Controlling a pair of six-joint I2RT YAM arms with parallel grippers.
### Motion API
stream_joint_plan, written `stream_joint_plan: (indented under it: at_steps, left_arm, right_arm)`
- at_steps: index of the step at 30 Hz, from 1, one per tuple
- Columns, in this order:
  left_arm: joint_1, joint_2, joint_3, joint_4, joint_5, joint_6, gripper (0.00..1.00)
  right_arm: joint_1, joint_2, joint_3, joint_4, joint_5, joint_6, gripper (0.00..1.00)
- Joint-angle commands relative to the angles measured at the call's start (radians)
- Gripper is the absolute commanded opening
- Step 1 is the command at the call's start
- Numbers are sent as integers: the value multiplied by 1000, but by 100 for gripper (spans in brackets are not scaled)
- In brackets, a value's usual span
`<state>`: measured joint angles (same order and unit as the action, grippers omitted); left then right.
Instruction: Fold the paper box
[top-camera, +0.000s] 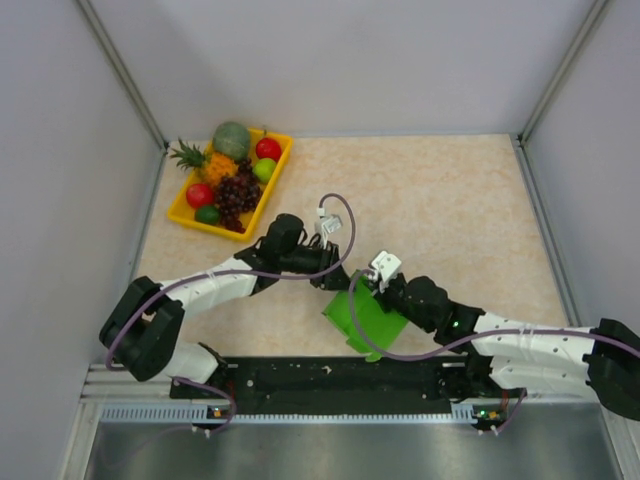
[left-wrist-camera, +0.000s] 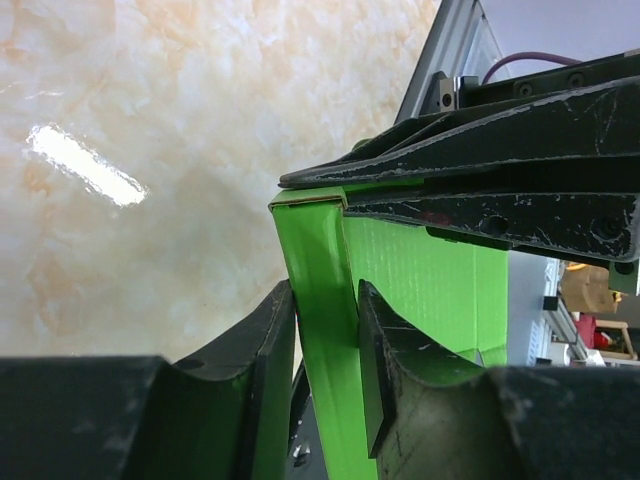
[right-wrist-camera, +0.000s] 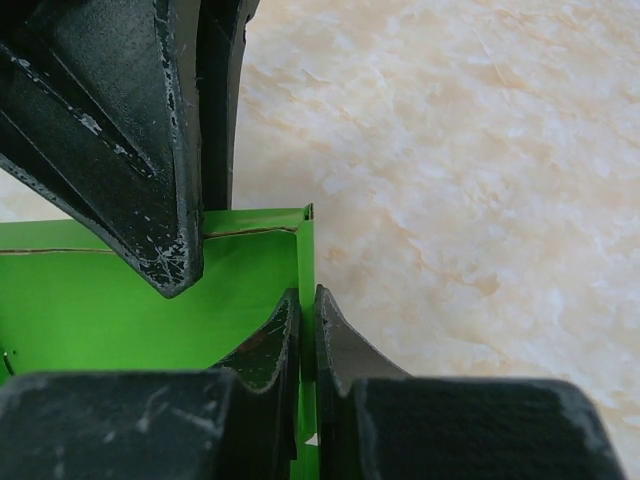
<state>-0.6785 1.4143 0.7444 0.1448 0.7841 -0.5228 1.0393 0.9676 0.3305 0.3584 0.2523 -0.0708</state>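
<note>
paper box (left-wrist-camera: 420, 280) matt card; table (left-wrist-camera: 150, 200) glossy marbled; left tool (left-wrist-camera: 326, 310) scuffed black plastic

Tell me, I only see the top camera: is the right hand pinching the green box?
Observer: Yes. Its wrist camera shows the right hand shut on the box's thin upright edge.
Operator: And the other one?
Observer: The left hand has a folded wall of the box between both fingers.
Operator: Are they close?
Observer: Very. Seen from the left wrist, the right hand clamps just above that wall's top.
</note>
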Motion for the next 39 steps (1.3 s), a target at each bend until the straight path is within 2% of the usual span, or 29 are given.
stream_joint_plan:
  at_steps: [1,4,5,8,10,11,15,22,27,32,37,38,39]
  left_arm:
    - [-75,-11,61,27,110,20,35]
    - [-75,-24,72,-17,101,52,43]
    - [-73,-29,76,-66,90,67,49]
    - [-70,-47,87,-103,78,112,54]
    - [-70,-51,90,-123,78,124,54]
    - [-72,-49,93,-132,78,129,53]
    - [-72,-46,101,-140,57,151,35]
    - [-104,-57,205,-336,-87,242,17]
    - [-139,-54,265,-467,-181,286,15]
    - [-154,-57,283,-502,-236,294,15]
    - [-162,-57,294,-513,-232,294,15]
    - [-164,-54,294,-511,-232,290,15]
    - [-171,-54,297,-507,-236,285,15]
  right_arm:
    - [34,0,62,129,33,8,0]
    - [36,-35,56,120,33,16,0]
    - [36,-46,51,120,30,17,0]
    - [34,-93,30,111,5,16,0]
    - [34,-121,12,119,-8,23,0]
    - [34,-145,-1,119,-13,26,0]
    - [33,-179,-7,102,-15,61,0]
    - [33,-161,45,-2,7,98,6]
    - [33,-124,88,-101,44,98,12]
    - [33,-89,123,-165,61,104,17]
    - [33,-75,133,-156,58,109,20]
    - [34,-61,134,-144,62,109,18]
    - [37,-52,136,-133,73,112,10]
